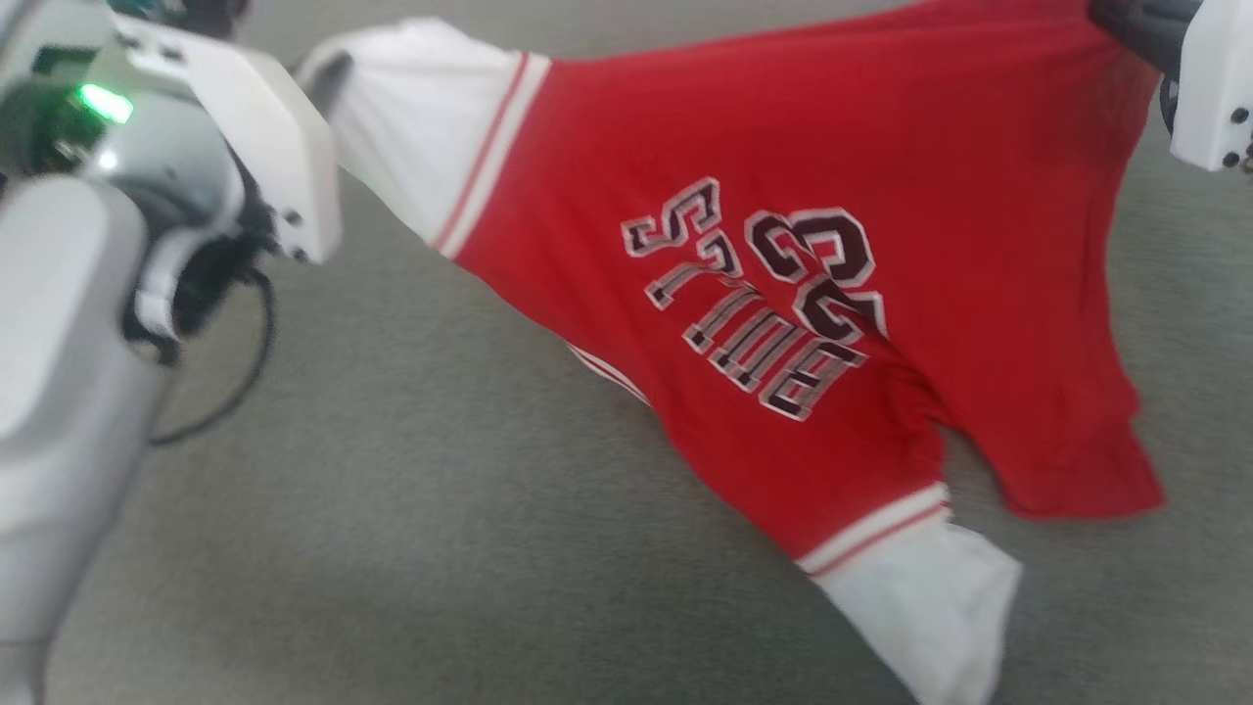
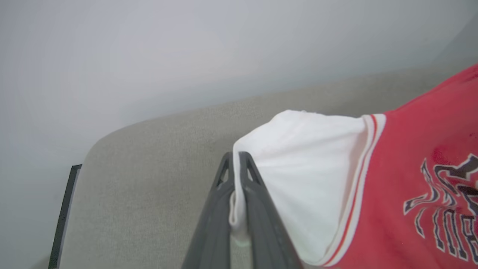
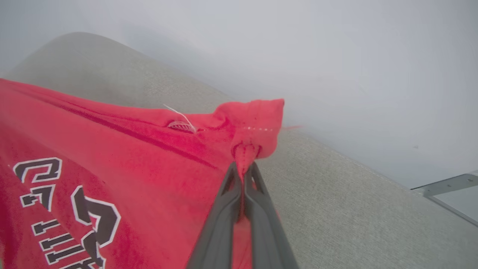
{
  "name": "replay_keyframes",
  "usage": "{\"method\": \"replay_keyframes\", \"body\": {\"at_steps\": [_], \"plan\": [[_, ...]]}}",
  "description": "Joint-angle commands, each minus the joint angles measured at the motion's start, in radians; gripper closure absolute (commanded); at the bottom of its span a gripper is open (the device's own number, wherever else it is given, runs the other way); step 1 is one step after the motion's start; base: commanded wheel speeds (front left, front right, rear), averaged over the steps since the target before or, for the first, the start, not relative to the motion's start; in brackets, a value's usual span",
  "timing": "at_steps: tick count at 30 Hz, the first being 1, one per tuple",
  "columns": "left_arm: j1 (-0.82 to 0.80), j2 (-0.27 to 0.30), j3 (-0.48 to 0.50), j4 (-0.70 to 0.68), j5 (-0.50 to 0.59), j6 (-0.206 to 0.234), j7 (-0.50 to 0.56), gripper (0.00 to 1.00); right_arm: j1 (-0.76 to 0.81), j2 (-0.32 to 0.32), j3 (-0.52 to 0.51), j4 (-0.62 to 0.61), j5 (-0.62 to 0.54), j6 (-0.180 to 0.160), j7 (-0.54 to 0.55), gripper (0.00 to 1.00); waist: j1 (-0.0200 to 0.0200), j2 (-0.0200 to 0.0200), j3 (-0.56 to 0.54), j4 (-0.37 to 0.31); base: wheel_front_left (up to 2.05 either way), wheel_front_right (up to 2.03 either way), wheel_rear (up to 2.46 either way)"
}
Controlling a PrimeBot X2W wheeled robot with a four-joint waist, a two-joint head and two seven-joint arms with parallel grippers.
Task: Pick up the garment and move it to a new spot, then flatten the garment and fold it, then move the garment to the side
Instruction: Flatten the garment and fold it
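Above the grey desk the garment hung stretched, with its lower sleeve drooping. Left jaws were clenched on the white upper sleeve, right jaws on a red hem corner. Equal tension on both sides while lowering would likely lay it flat.

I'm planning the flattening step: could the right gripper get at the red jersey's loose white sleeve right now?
Probably not yet. The right gripper is shut on a corner of the red jersey shirt and would have to let go first. Nothing covers the loose white sleeve itself.
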Motion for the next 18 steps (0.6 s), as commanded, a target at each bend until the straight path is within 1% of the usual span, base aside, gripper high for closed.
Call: {"method": "replay_keyframes", "body": {"at_steps": [1,5,8,13,16,18], "plan": [[-0.035,0.024,0.011,0.005,0.017,-0.001,0.015,1.00,0.006,-0.003,-0.011,-0.014,0.009,-0.002,-0.013,1.00,0.0000,0.0000,-0.039,-0.060,0.00,0.00,0.00],[-0.098,0.051,0.016,0.016,0.021,-0.009,0.058,1.00,0.024,-0.016,-0.038,-0.053,0.014,-0.002,-0.022,1.00,0.0000,0.0000,-0.065,-0.111,0.00,0.00,0.00],[-0.143,0.067,0.012,0.033,0.025,-0.017,0.093,1.00,0.026,-0.013,-0.065,-0.068,0.010,-0.002,-0.023,1.00,0.0000,0.0000,-0.079,-0.145,0.00,0.00,0.00],[-0.203,0.064,0.000,0.080,0.034,-0.027,0.114,1.00,0.019,-0.008,-0.104,-0.062,-0.019,-0.002,-0.030,1.00,0.0000,0.0000,-0.085,-0.176,0.00,0.00,0.00],[-0.258,0.053,-0.008,0.130,0.058,-0.037,0.095,1.00,-0.003,0.014,-0.134,-0.027,-0.046,-0.002,-0.043,1.00,0.0000,0.0000,-0.078,-0.194,0.00,0.00,0.00],[-0.307,0.040,-0.004,0.172,0.079,-0.040,0.051,1.00,-0.026,0.034,-0.151,0.010,-0.069,-0.002,-0.063,1.00,0.0000,0.0000,-0.066,-0.203,0.00,0.00,0.00]]}}
